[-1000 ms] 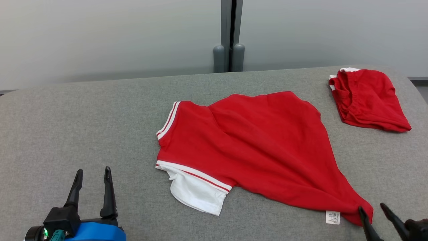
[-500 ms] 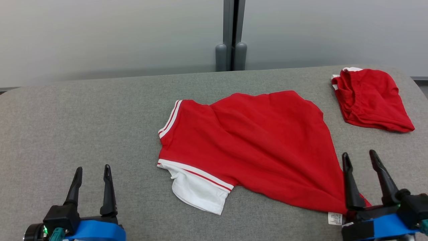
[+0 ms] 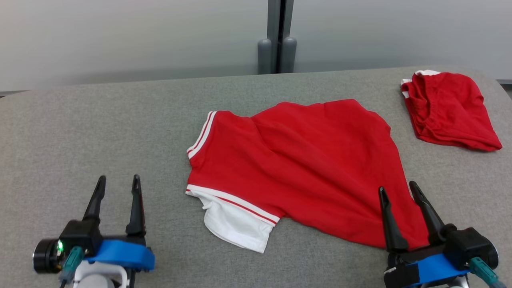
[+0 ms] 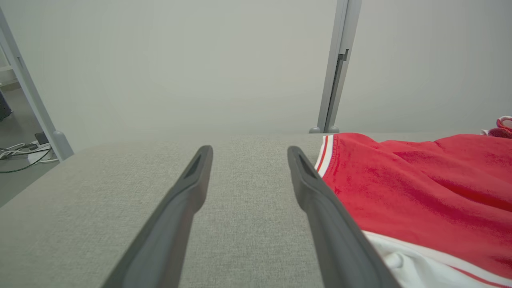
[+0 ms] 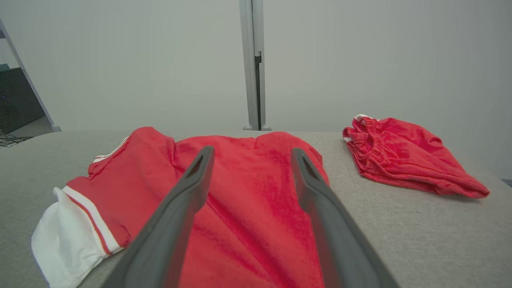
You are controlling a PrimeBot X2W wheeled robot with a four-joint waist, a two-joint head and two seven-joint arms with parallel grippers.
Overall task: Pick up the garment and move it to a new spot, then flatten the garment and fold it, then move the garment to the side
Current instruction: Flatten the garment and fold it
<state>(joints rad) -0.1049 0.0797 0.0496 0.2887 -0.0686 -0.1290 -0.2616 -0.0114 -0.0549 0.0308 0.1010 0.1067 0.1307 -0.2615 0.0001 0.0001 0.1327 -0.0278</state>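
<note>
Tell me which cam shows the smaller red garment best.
Right wrist view: the smaller red garment lies whole and close, its gathered waistband clear. Head view has it whole too, but farther off, at the far right. Left wrist view catches a sliver at its right edge.

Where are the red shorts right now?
In the head view, the red shorts lie at the far right corner of the grey table, apart from the red shirt and beyond the right gripper.

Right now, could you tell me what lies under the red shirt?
Under the shirt: grey table, and a white layer poking out at the striped hem; anything else is covered.
</note>
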